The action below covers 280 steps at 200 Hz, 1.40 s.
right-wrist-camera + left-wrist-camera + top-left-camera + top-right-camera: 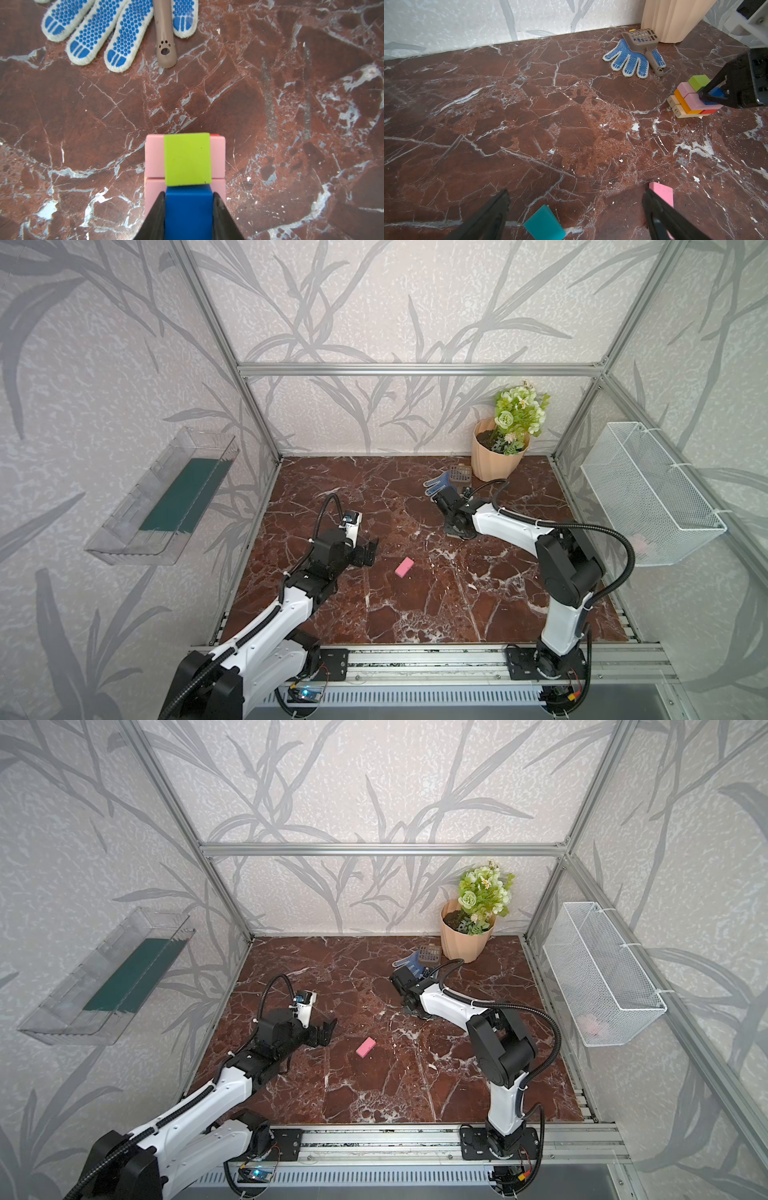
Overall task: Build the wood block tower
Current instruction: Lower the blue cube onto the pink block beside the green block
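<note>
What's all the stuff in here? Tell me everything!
Tower: one, tan, orange, red, pink layers, right of middle.
Green cube: one, green, atop tower.
Blue cube: one, blue, beside green cube.
Pink block: one, pink, loose mid-table.
Teal block: one, teal, by left hand.
Pot: one, beige, back right.
Flowers: one bunch, green, in pot.
Glove: one, white, blue dots, near pot.
Scoop: one, grey-brown, on glove.
Bin: one, clear, left wall.
Basket: one, white, right wall.
Left hand: one, black, open.
Right hand: one, black, shut on blue cube.
</note>
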Available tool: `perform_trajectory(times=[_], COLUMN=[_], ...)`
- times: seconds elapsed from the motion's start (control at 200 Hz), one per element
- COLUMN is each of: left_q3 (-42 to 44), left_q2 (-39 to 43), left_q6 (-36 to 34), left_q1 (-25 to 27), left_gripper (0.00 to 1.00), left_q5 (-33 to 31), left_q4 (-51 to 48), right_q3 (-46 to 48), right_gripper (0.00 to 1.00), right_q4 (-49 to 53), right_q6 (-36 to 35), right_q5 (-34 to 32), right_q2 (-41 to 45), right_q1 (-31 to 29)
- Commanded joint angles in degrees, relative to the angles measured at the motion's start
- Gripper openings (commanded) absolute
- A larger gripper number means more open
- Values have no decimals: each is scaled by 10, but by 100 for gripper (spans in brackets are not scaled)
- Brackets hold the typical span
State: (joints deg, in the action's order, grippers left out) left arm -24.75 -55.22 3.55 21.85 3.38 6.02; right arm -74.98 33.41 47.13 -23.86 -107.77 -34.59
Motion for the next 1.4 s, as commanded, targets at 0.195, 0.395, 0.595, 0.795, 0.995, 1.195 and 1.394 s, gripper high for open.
perform_trajectory(times=[0.195,0.395,0.595,0.795,0.995,1.195,1.394], left_q3=[-7,-6,-6,-7,-6,-6,-7], left_q2=[-1,-1,-1,-1,-1,1,0], left_q6=[-10,-10,-10,-10,-10,-10,-10], left_q1=[-2,-2,-2,-2,-2,-2,-2], left_gripper=[99,99,99,99,99,99,99], left_q5=[7,8,8,8,8,8,9], left_q4=[6,6,6,6,6,6,6], right_q3=[-14,-14,-16,-21,-21,-18,-18], right_gripper=[19,24,34,41,41,35,33], right_q4=[-1,-5,-3,10,12,13,15], right_q6=[6,5,5,7,7,9,8], right_q5=[3,8,7,7,8,7,7], right_q2=[-11,-14,-13,-11,-9,-7,-8], right_q1=[6,6,7,7,8,8,9])
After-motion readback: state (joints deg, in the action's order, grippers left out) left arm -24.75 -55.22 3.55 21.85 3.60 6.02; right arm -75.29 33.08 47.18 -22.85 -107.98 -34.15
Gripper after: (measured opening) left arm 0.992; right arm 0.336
